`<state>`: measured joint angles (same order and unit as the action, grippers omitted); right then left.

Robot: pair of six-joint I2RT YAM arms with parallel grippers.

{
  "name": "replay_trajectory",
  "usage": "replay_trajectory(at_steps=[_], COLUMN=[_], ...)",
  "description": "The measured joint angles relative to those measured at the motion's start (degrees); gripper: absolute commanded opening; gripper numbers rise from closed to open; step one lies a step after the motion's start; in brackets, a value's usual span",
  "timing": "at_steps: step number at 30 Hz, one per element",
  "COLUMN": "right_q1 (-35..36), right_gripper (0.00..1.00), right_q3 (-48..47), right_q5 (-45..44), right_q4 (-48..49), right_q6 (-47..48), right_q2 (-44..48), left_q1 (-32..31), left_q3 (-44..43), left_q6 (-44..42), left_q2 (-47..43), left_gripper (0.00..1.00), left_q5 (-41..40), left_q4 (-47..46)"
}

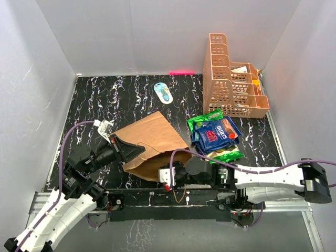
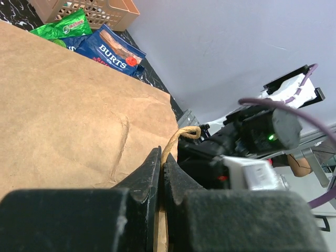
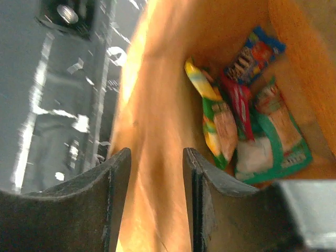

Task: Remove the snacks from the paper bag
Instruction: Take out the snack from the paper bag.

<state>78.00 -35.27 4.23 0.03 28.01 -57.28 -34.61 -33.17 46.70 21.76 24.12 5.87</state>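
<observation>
Brown paper bag [image 1: 152,139] lying on the worktop [image 1: 131,89], its handle [image 2: 184,134] pinched in the clenched left hand [image 2: 163,157], mid-unloading; right hand [image 3: 156,155] released at the mouth, seemingly empty though blurred, needing a deeper reach onto the packets [image 3: 247,126] inside.

The brown kraft bag [image 1: 152,142] lies on its side on the table [image 1: 105,100], mouth toward the near edge, with a twisted handle [image 2: 185,133] curling up at its rim. Four glossy snacks are heaped deep inside: a yellow-green packet [image 3: 212,123], a red packet [image 3: 239,102], a blue packet [image 3: 255,50] and a teal-white packet [image 3: 275,139]. Just right of the bag, a blue "BURTS" packet [image 1: 216,134] overlaps a green packet [image 1: 206,119], with another green packet [image 1: 227,155] showing at its near side.
</observation>
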Motion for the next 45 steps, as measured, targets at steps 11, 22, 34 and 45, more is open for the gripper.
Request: replay_trajectory(at_steps=[11, 22, 34, 45], right_q1=[1.1, 8.1, 4.8, 0.8], right_gripper=[0.31, 0.38, 0.62, 0.77], right_q3=[6.8, 5.5, 11.5, 6.6], right_q5=[-19.0, -14.0, -22.8, -22.4], right_q4=[13.6, 32.7, 40.3, 40.7], right_q6=[7.3, 1.8, 2.4, 12.6], right_q2=[-7.3, -28.2, -19.2, -30.6], left_q1=[0.0, 0.0, 0.0, 0.0], left_q3=[-3.6, -3.6, -3.6, -3.7], left_q6=[-3.6, -4.3, -5.6, -5.6], left_q2=[4.5, 4.4, 3.3, 3.3], left_gripper=[0.0, 0.0, 0.0, 0.0], left_q5=[1.6, 2.1, 1.7, 0.7], left_q4=[1.8, 1.4, 2.8, 2.8])
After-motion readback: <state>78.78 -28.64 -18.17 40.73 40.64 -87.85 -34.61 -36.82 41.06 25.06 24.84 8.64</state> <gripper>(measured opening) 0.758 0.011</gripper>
